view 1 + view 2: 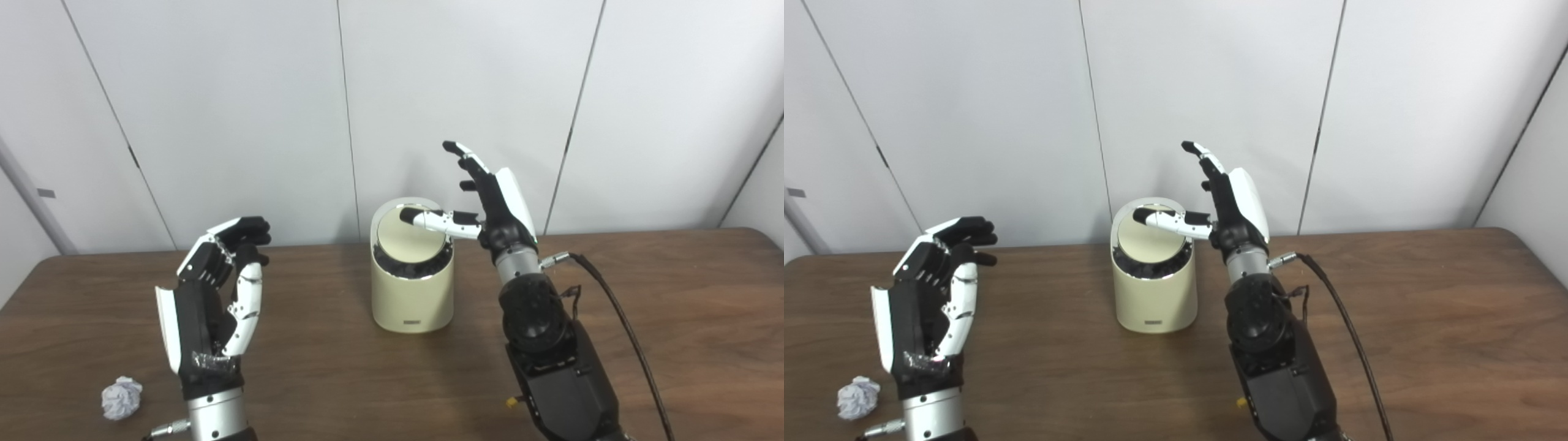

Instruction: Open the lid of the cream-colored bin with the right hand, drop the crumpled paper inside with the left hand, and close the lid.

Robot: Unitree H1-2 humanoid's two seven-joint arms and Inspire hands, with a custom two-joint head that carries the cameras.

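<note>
One cream bin [411, 288] stands with its lid [409, 236] shut, a black band at its front edge; right hand [490, 196] spread, thumb above the lid; left hand [214, 294] loosely curled, empty; crumpled paper [121, 397] on table [674, 318].

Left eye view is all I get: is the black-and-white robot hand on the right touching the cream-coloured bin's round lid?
Observer: The right eye view agrees: the thumb of the right hand is above the shut round lid of the cream-coloured bin; contact looks unlikely.
Operator: Is it open yet?
Observer: No; a black band shows at the lid's front edge.
Operator: And the paper?
Observer: The crumpled white paper ball lies on the brown wooden table, apart from the curled left hand.
</note>
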